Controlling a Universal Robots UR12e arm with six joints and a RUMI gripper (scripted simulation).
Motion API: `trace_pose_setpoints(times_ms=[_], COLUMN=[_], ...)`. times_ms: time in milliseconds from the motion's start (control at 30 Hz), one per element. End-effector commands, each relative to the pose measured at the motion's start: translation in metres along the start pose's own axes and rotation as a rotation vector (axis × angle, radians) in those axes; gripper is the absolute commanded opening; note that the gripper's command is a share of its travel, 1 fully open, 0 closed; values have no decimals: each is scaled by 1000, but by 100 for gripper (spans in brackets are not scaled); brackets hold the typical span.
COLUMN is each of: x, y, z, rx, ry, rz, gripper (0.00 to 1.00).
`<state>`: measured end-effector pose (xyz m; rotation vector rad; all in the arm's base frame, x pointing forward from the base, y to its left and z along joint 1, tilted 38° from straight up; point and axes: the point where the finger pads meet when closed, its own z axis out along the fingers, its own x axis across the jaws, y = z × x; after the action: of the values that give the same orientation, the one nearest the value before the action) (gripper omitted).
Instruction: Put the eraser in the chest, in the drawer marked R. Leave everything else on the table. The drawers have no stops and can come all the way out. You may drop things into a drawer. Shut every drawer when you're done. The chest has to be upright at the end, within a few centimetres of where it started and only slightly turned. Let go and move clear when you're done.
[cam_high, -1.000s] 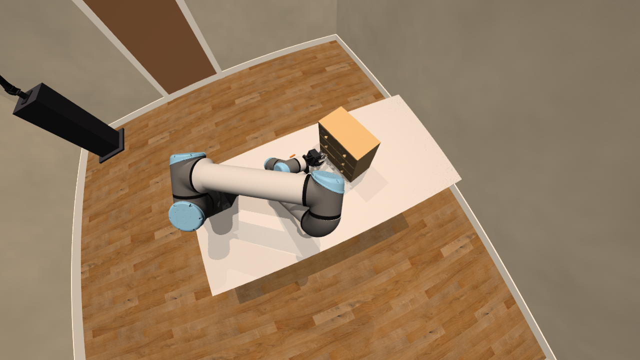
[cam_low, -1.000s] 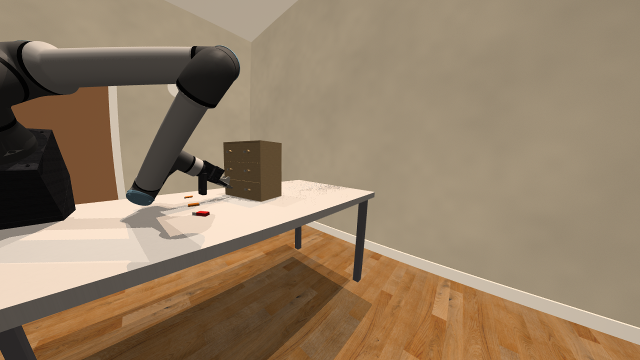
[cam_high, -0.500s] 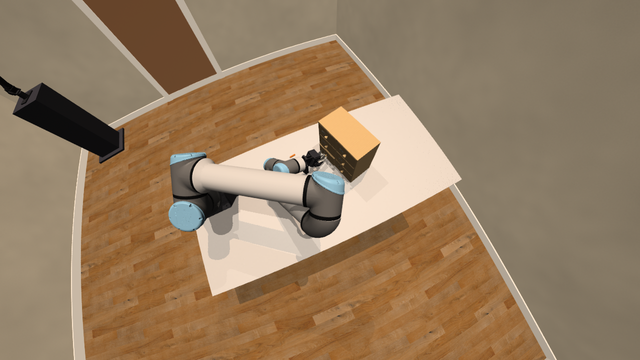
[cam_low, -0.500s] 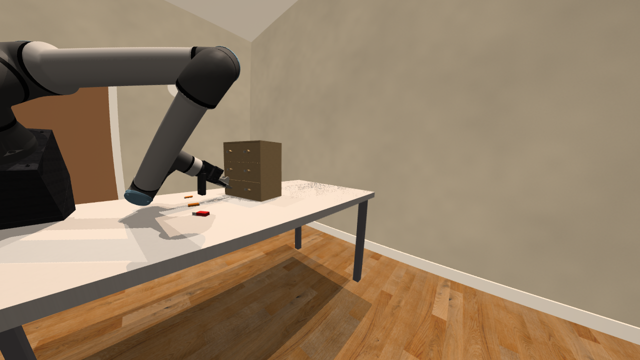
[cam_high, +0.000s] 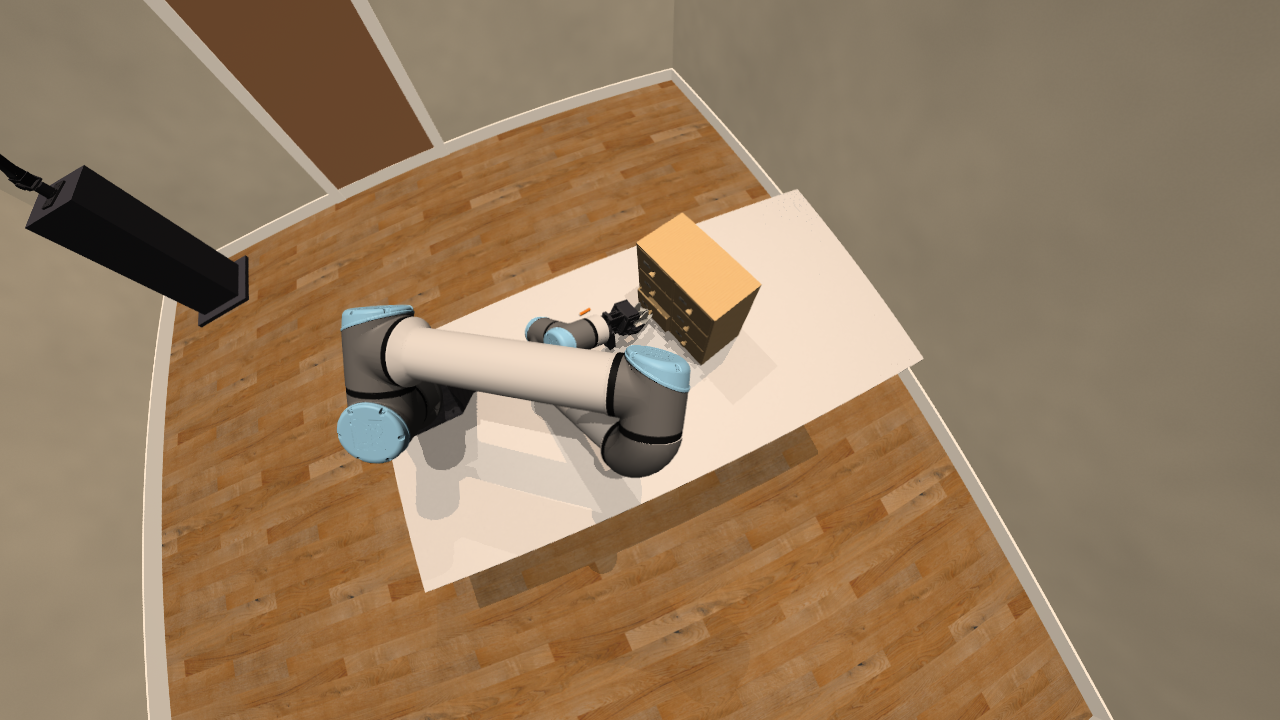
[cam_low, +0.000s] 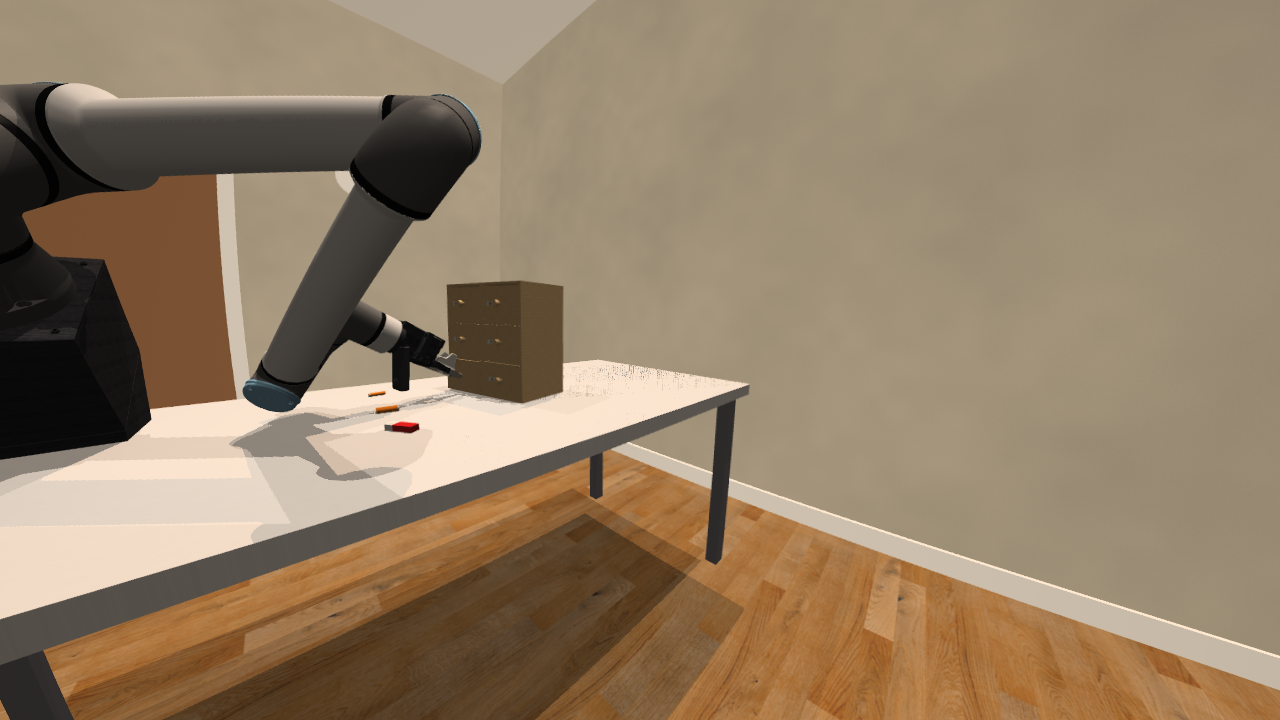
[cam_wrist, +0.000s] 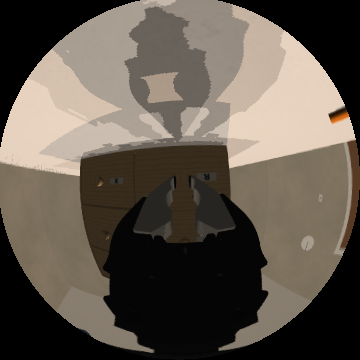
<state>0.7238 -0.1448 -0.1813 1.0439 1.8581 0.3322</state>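
The wooden chest (cam_low: 505, 340) stands upright on the white table (cam_low: 358, 447); it also shows in the overhead view (cam_high: 698, 284). My gripper (cam_low: 452, 362) is at the chest's front, bottom row, shut on the handle of the drawer marked R (cam_wrist: 205, 176). In the wrist view, which is upside down, the fingers pinch the handle. That drawer (cam_high: 657, 305) seems drawn out a little. The eraser (cam_low: 402, 427), a red block with a grey end, lies on the table in front of the chest, apart from the gripper. The arm hides it in the overhead view.
Two small orange sticks (cam_low: 376, 393) (cam_low: 387, 409) lie on the table between the eraser and the gripper; one shows in the overhead view (cam_high: 584, 311). A drawer marked X (cam_wrist: 116, 180) sits beside the R drawer. A wall stands close behind the table.
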Motion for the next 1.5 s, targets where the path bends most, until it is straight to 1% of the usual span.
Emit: trace_pose_setpoints(times_ms=[0, 1467], x=[0, 0], y=[-1, -15], z=[-3, -27], rx=[-1, -1], ry=[0, 0], rz=[0, 0], gripper=[7, 7])
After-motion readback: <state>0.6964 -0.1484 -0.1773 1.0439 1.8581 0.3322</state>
